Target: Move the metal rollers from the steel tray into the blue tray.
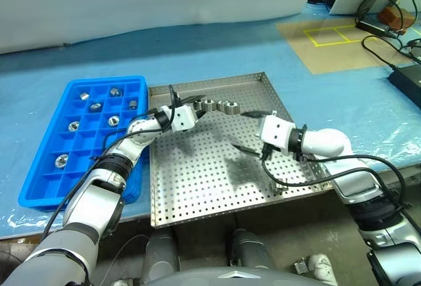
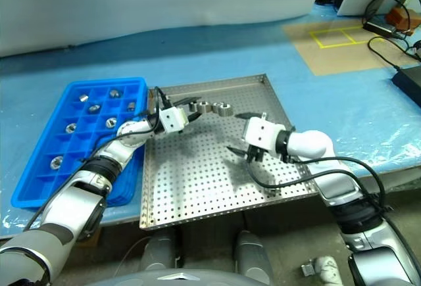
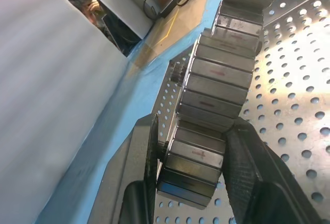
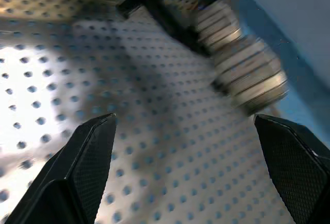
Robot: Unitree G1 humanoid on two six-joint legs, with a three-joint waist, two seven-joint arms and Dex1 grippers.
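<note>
You are looking at a table (image 1: 217, 43) covered in blue sheet, the steel tray (image 1: 217, 181) sitting beside the blue tray (image 1: 46, 190). Your left gripper (image 1: 195, 106) is pinching one end of the stuck-together row of metal rollers (image 1: 219, 106) near the steel tray's far edge, its long axis running rightward toward your wide-open right gripper (image 1: 248, 131). The left wrist view is showing the pinch; the head views are showing rollers already lying in blue compartments.

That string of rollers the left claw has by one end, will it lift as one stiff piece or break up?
As one piece: the metal rollers look stuck together end to end, curving but already held up off the steel tray. Likely heavy for their size, being solid-looking metal. The left claw pinches only the end one; the others stay up with it.
</note>
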